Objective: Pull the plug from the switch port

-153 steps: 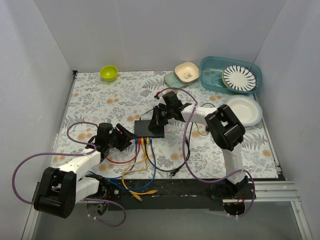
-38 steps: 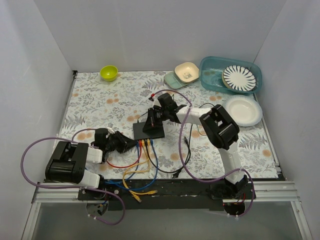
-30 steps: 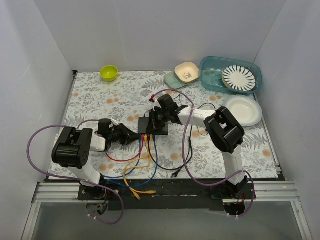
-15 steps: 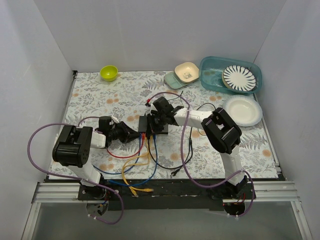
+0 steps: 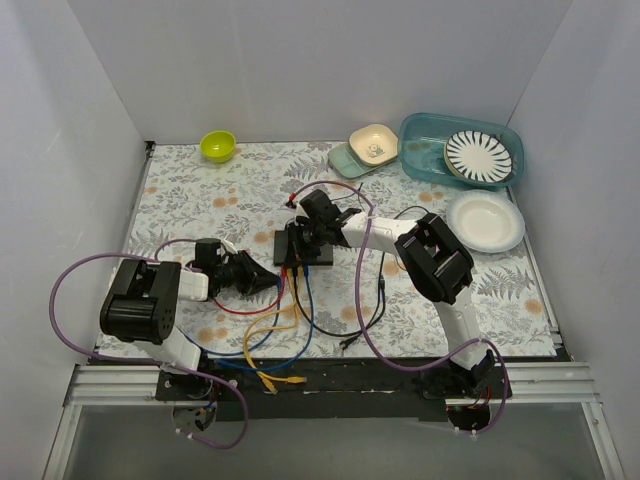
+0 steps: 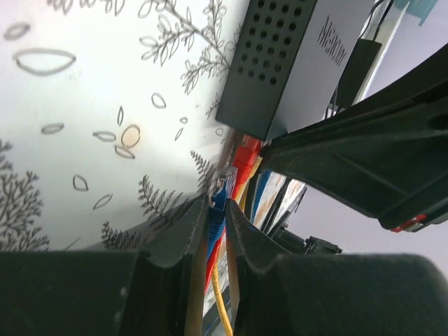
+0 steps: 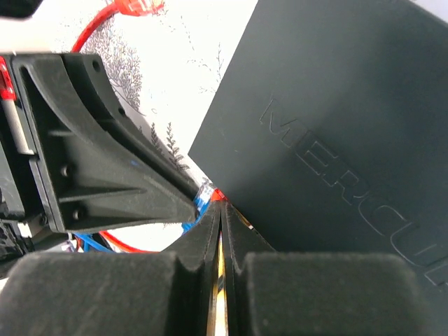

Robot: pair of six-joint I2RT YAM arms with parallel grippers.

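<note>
While the switch [image 7: 336, 105] reads "MERCU", left hand [image 6: 218, 204] pinches blue plug [image 6: 225, 183], right hand [image 7: 221, 208] closed.

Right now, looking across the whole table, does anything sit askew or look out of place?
The coloured cables from the switch sprawl in a loose tangle, two yellow plugs lying free at the front. The striped plate leans tilted in the teal tub.

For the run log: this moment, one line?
left gripper: shut on blue plug, apparently out of switch | right gripper: shut at switch edge | red plug: seated
</note>
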